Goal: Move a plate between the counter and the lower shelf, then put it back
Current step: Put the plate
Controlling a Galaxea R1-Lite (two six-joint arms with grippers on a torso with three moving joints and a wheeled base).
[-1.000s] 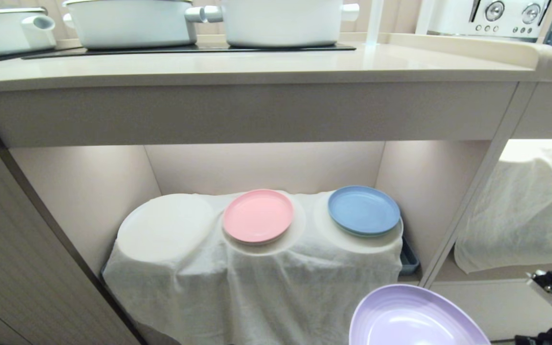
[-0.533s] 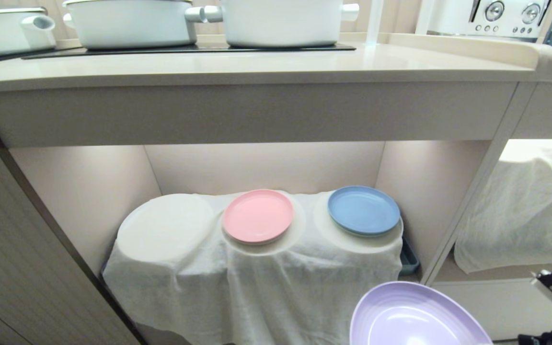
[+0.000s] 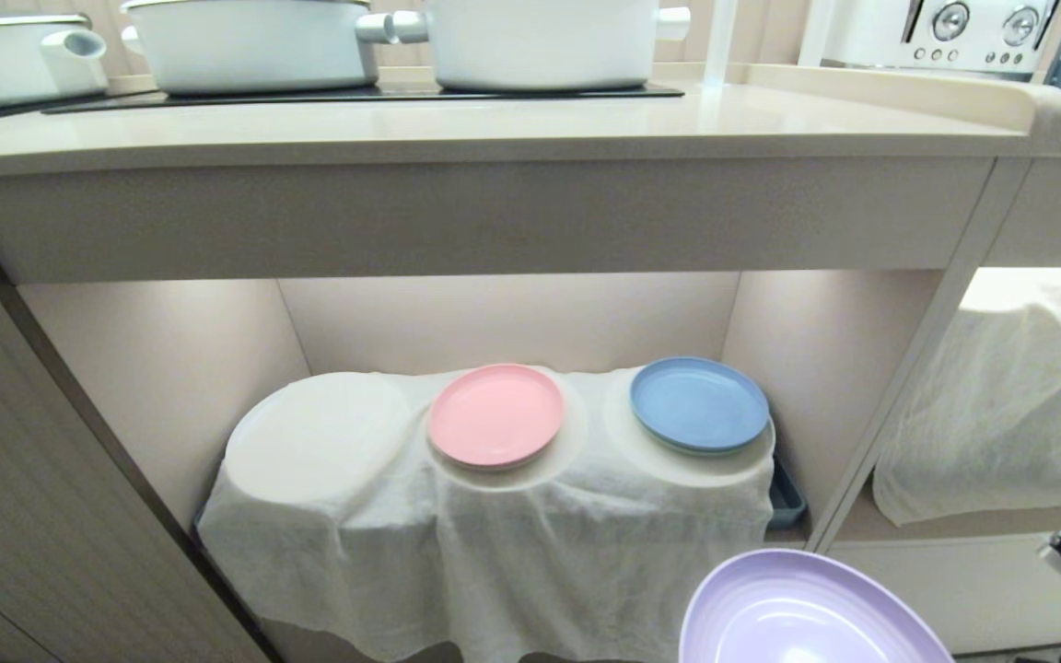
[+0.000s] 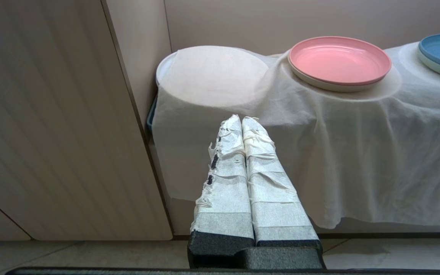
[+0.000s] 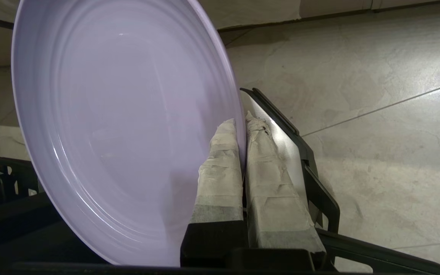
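The lilac plate (image 3: 807, 612) hangs low at the front right, below and in front of the lower shelf recess (image 3: 503, 322), its hollow side facing up. In the right wrist view my right gripper (image 5: 241, 120) is shut on the rim of the plate (image 5: 120, 126), one taped finger inside and one outside. The beige counter (image 3: 494, 129) runs across the top of the head view, well above the plate. My left gripper (image 4: 241, 118) is shut and holds nothing, pointing at the cloth-draped shelf from the left.
On the shelf a white cloth (image 3: 494, 543) covers round stands, with a pink plate (image 3: 496, 414) and a blue plate (image 3: 699, 403) on top. White pots (image 3: 254, 41) stand on the counter's hob. A cabinet door (image 3: 52, 479) stands at the left, and tiled floor (image 5: 357, 76) lies below.
The visible bit of my right arm at the right edge has slid slightly further right. The lilac plate has barely shifted, staying in the grip.
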